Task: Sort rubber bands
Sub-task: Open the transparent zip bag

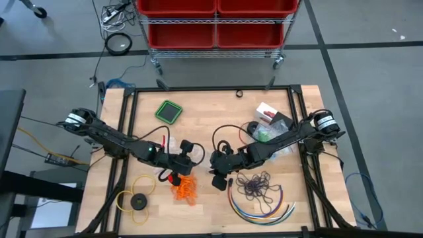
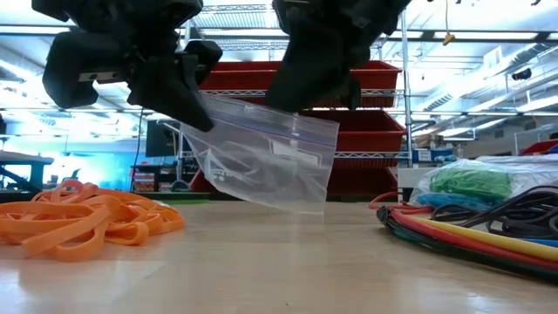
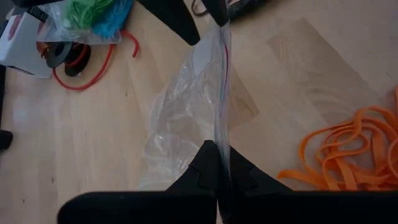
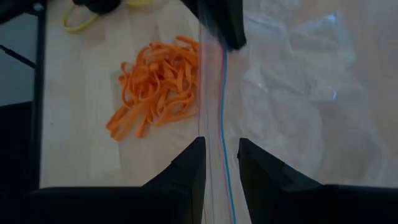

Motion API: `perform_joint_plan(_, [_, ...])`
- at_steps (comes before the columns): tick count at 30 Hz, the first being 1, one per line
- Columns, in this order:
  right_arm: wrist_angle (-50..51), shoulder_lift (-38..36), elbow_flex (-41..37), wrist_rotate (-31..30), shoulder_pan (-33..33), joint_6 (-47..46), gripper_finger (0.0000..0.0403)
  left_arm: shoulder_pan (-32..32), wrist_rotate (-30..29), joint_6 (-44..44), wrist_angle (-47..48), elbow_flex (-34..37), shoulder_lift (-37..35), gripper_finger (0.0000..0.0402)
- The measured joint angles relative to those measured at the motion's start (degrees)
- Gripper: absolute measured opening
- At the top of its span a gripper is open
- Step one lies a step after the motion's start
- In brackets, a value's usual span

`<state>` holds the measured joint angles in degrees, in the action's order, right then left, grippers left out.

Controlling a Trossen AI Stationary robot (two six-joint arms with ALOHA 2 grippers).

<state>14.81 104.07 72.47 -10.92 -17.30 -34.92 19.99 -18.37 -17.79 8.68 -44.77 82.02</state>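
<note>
While stretched between two arms above mid-counter (image 1: 198,106), clear plastic bag (image 2: 266,161) hangs by its zipper edge, mouth not yet parted. Left gripper (image 3: 217,163) pressed tight on one end of that seal; right gripper (image 4: 221,163) set around the other end, fingers partly spread with the seal strip running between them, firmness of hold unclear. Orange rubber bands (image 1: 185,190) heaped on the counter just near of the left gripper and below the bag, so closer to the left arm than the right; long axis of the bag's seal running left to right between the grippers. Dark purple bands (image 1: 258,184) tangled near the right arm, beside curved coloured cables (image 1: 261,206). Green and blue bands already bagged (image 1: 269,132) farther right. Yellow ring with black disc (image 1: 135,200) at near left, green square lid (image 1: 170,111) at far left, neither likely in the way.
</note>
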Motion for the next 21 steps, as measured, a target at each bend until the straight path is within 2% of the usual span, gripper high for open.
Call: perform_joint_plan(21, [-0.18, 0.00, 0.00, -1.41, 0.17, 0.96, 0.0084, 0.00, 2.12, 0.23, -2.15, 0.00, -0.02, 0.0002])
